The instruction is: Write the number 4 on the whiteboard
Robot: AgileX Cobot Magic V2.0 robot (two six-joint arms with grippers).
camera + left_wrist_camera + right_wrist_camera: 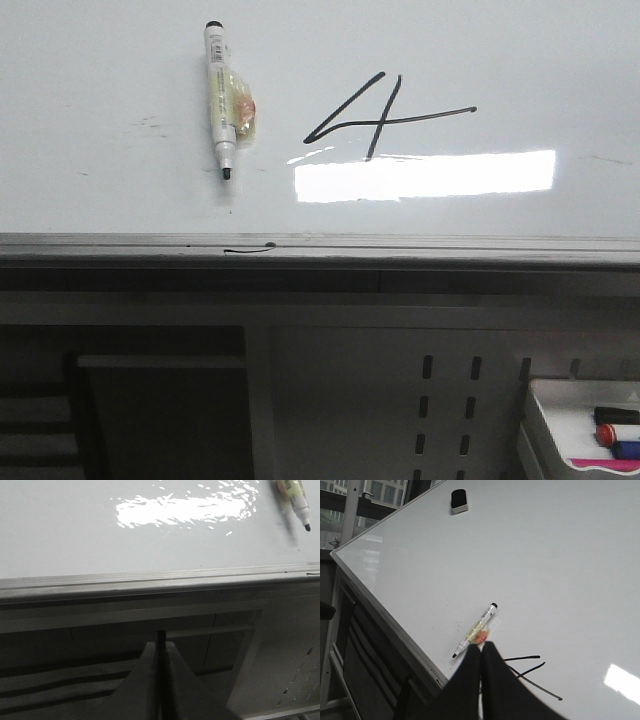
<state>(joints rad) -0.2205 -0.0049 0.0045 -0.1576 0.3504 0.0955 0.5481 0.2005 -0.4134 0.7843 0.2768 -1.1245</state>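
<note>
While the 4 (385,115) sits mid-whiteboard (520,60), leaning right with its crossbar running long toward the right, the uncapped marker (222,100) lies just left, tip toward the rim, and both pincers, left (160,650) and right (481,652), look clenched, the right one hiding part of the 4.

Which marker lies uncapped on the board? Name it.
The white marker left of the number 4 on the whiteboard, black tip bare. The markers in the tray sit off the board.
</note>
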